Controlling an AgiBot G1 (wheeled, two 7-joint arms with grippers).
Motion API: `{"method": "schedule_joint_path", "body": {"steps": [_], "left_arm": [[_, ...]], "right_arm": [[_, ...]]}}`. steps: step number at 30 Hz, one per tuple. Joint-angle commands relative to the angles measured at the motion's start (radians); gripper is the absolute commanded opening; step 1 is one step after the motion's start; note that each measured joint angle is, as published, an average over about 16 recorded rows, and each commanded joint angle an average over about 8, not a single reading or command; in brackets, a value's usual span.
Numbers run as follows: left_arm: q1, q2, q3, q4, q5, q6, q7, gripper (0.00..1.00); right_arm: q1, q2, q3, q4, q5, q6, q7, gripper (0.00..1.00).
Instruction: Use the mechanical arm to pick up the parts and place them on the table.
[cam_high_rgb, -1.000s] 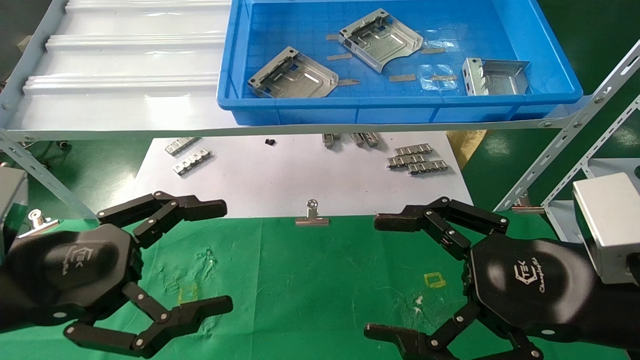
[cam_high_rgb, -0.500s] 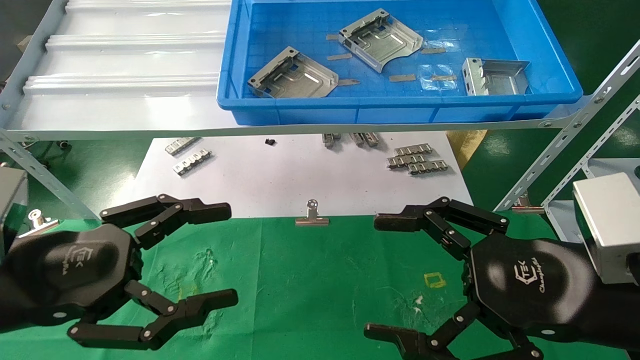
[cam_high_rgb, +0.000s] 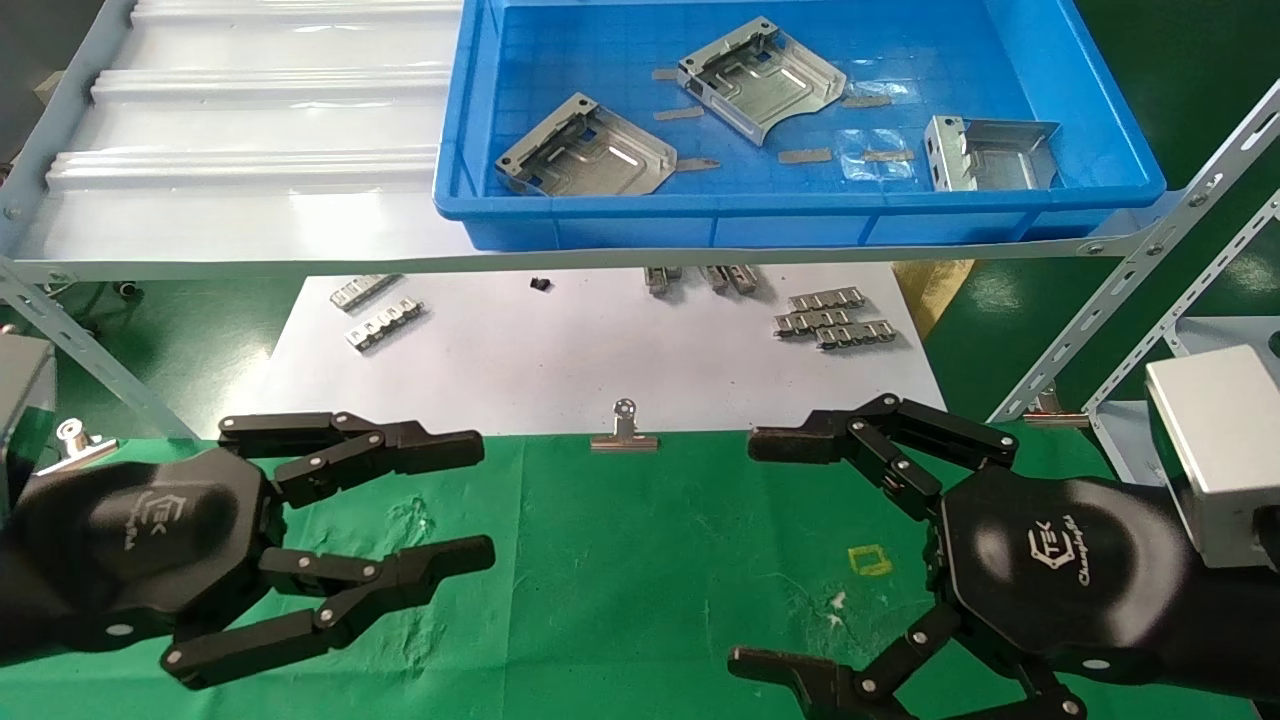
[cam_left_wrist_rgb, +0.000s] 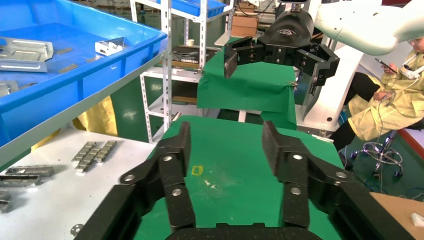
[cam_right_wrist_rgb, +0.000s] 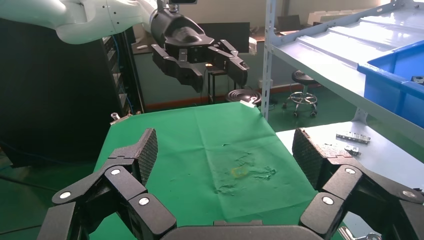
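Three silver-grey stamped parts lie in the blue bin (cam_high_rgb: 800, 205) on the shelf: one at the near left (cam_high_rgb: 585, 150), one at the back middle (cam_high_rgb: 760, 80), one at the right (cam_high_rgb: 990, 150). All three show at least partly in the left wrist view (cam_left_wrist_rgb: 25, 50) (cam_left_wrist_rgb: 110, 46). My left gripper (cam_high_rgb: 485, 500) hovers empty over the green table (cam_high_rgb: 640, 560) at the near left, its fingers partly narrowed but apart; its own view (cam_left_wrist_rgb: 226, 137) shows bare cloth between them. My right gripper (cam_high_rgb: 745, 553) is wide open and empty over the table's near right (cam_right_wrist_rgb: 225, 145).
A white sheet (cam_high_rgb: 600, 350) lies beyond the cloth with ribbed metal strips (cam_high_rgb: 830, 320) on it and a binder clip (cam_high_rgb: 625, 435) at its front edge. The shelf's front rail (cam_high_rgb: 600, 262) and slanted rack struts (cam_high_rgb: 1130, 290) stand between the grippers and the bin.
My left gripper's fingers have drawn closer together and its tips have shifted slightly right. The right gripper and the parts have not moved.
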Motion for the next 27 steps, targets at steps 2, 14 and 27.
{"method": "schedule_joint_path", "body": {"steps": [2,14,27], "left_arm": [[0.000,0.000,0.000,0.000,0.000,0.000,0.000,0.00],[0.000,0.000,0.000,0.000,0.000,0.000,0.000,0.00],[0.000,0.000,0.000,0.000,0.000,0.000,0.000,0.64]], "right_arm": [[0.000,0.000,0.000,0.000,0.000,0.000,0.000,1.00],[0.000,0.000,0.000,0.000,0.000,0.000,0.000,1.00],[0.185,-0.086,-0.029,-0.089,-0.123,0.102,0.000,1.00]]}}
